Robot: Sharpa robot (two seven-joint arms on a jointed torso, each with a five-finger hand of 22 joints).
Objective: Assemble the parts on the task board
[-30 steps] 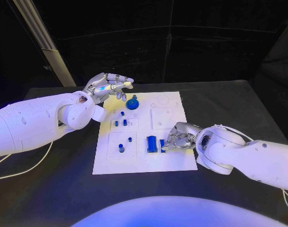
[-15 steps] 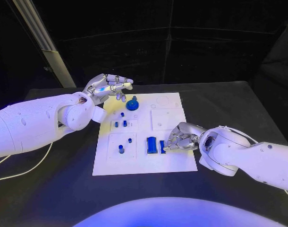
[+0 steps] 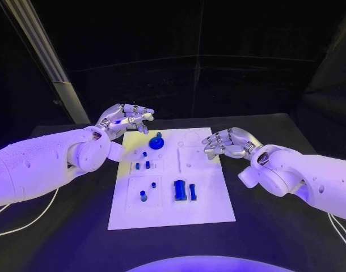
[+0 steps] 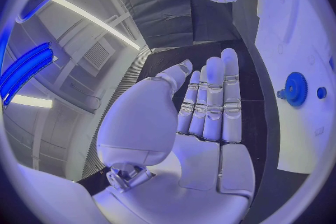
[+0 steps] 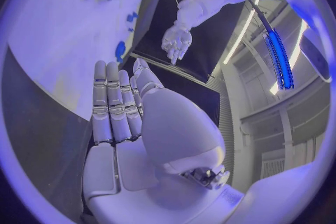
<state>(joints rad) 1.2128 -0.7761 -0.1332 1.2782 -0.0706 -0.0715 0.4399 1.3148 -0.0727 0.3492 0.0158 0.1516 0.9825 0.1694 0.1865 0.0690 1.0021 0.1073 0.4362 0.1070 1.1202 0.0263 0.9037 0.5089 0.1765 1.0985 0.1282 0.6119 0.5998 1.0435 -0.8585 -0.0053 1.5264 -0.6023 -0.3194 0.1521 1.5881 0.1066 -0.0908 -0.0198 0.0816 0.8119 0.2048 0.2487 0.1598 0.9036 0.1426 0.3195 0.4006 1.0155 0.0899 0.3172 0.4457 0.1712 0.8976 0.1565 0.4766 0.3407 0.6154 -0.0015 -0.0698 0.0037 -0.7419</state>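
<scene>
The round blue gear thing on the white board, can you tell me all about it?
The blue gear is a round, toothed wheel with a small knob beside its far edge, and it looks like plastic. It sits on the far end of the white task board, on the side nearer the left hand. Nothing touches it: that hand hovers beside it, fingers apart, holding nothing.

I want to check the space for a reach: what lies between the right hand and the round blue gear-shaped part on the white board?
In the head view, only bare white task board with shallow round recesses lies between the right hand and the round blue gear-shaped part.
</scene>
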